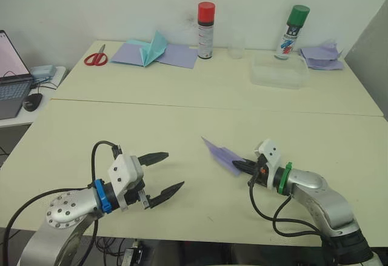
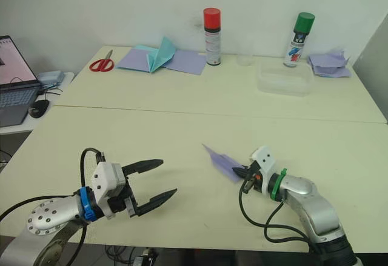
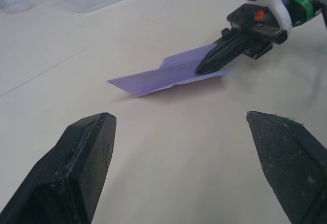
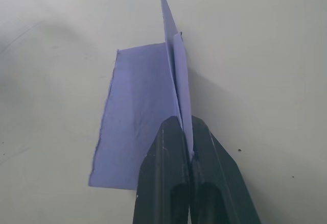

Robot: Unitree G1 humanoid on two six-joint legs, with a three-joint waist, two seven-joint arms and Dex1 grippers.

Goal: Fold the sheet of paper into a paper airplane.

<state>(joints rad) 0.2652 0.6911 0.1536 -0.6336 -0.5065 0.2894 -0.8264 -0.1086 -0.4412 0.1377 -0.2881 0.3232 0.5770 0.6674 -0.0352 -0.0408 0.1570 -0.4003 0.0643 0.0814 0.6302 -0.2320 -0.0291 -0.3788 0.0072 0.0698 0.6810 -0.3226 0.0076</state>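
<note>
Paper airplane (image 1: 220, 154) sits toward the table's (image 1: 194, 108) near edge, right of centre, a pale lavender wedge with its nose pointing away to the far left. And the right gripper (image 1: 240, 166) has it: both black fingers are pressed together on the tail end, pinching the raised centre fold, with one flat wing spread out on the tabletop beside the fingers, as the right wrist view makes plain. Over on the other side, the left gripper (image 1: 163, 173) hovers low near the front edge, left of centre, fingers spread wide with nothing between them, aimed toward the airplane but well apart from it.

Along the far edge, there's a lineup. Red-handled scissors (image 1: 95, 57) lie near the far left corner, just beside a flat lavender sheet (image 1: 176, 54) that has a teal folded paper shape (image 1: 151, 49) standing on it. Next comes a red-capped spray can (image 1: 205, 30), upright, then a green-capped spray can (image 1: 291, 33) further right. In front of the green can rests a clear plastic container (image 1: 279, 71). A crumpled lavender paper pile (image 1: 321, 56) sits by the far right corner.
</note>
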